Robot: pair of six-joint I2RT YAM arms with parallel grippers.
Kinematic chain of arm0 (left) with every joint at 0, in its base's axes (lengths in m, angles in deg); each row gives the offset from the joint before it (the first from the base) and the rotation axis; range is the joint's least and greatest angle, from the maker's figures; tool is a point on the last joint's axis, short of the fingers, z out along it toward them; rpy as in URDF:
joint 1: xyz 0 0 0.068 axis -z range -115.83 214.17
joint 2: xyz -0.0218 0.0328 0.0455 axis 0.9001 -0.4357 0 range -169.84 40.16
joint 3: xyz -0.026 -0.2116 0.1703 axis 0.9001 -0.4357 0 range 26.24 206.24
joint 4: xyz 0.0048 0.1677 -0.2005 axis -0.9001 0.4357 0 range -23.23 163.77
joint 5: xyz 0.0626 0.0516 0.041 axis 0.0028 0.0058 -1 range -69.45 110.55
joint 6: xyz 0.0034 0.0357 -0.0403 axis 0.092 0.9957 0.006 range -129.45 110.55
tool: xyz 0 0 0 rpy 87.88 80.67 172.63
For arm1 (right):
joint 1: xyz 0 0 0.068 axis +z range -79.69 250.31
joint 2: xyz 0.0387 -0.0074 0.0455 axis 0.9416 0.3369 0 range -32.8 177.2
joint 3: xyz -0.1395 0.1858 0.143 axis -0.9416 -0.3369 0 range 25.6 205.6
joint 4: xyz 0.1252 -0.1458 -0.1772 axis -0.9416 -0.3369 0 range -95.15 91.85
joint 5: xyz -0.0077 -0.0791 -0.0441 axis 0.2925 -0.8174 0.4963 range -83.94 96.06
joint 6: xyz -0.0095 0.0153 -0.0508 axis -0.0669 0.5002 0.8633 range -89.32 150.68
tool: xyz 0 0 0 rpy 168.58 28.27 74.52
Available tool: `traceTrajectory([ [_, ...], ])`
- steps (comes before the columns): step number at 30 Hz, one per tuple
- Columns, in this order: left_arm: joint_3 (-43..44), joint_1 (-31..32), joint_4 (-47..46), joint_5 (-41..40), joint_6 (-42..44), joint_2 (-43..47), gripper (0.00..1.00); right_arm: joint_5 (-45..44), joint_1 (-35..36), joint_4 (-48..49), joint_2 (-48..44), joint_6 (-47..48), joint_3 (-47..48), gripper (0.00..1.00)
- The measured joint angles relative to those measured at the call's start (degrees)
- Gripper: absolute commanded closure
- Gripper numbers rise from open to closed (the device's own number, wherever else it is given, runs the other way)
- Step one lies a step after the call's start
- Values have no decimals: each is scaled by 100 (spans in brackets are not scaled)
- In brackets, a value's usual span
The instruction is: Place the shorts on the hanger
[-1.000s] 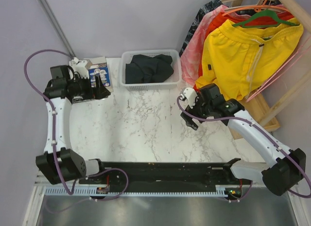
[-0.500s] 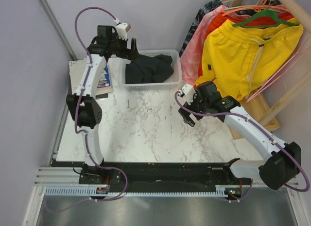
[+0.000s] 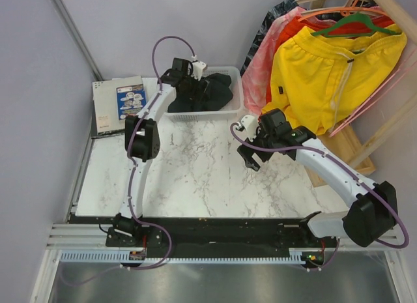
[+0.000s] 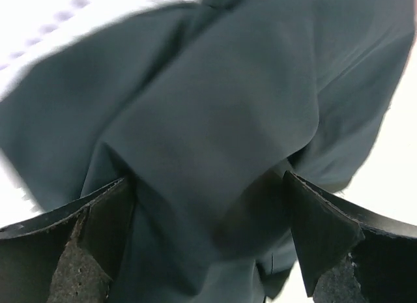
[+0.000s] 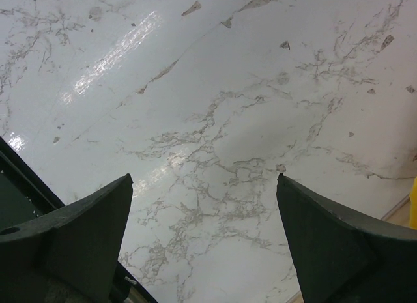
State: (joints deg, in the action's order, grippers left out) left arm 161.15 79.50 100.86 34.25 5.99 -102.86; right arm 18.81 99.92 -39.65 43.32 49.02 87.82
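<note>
The dark navy shorts (image 3: 212, 91) lie crumpled in the white basket (image 3: 238, 94) at the back of the table. My left gripper (image 3: 186, 81) reaches into the basket's left side. In the left wrist view the left gripper (image 4: 212, 231) is open, its jaws wide apart with a fold of the shorts (image 4: 221, 120) between them. My right gripper (image 3: 251, 159) hovers open and empty over the marble table (image 3: 189, 173), and the right wrist view (image 5: 205, 238) shows only marble below it. A thin pale-pink hanger (image 3: 374, 98) hangs at the right, beside the yellow shorts.
Bright yellow shorts (image 3: 326, 75) hang on a green hanger (image 3: 355, 23) on a wooden rack (image 3: 345, 146) at the right, with orange hangers and red and pink clothes behind. A printed box (image 3: 120, 101) lies at the back left.
My left arm has swung from the table's left side up to the back and down into the basket onto the shorts. My right gripper has shifted slightly left.
</note>
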Motion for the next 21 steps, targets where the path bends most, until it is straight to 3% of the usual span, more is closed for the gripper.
traceTrajectory([
  [2, 26, 96, 4, -149, 192, -164, 31, 35, 0, -48, 7, 13, 44, 2],
  [3, 26, 129, 17, -199, 275, -210, 49, 48, 0, -63, 9, 35, 68, 2],
  [4, 26, 149, 20, -262, 367, -260, 80, 55, 0, -87, 9, 59, 96, 2],
  [5, 26, 153, 35, -306, 457, -282, 93, 57, 0, -103, 9, 94, 114, 2],
  [6, 26, 151, 59, -328, 492, -289, 98, 57, 0, -120, 7, 116, 127, 2],
  [14, 168, 79, 378, -17, 376, 129, 98, 28, 0, -531, 13, 398, 551, 2],
  [21, 413, 232, 317, 446, -122, 2063, 98, -109, 0, -643, 9, 575, 962, 2],
])
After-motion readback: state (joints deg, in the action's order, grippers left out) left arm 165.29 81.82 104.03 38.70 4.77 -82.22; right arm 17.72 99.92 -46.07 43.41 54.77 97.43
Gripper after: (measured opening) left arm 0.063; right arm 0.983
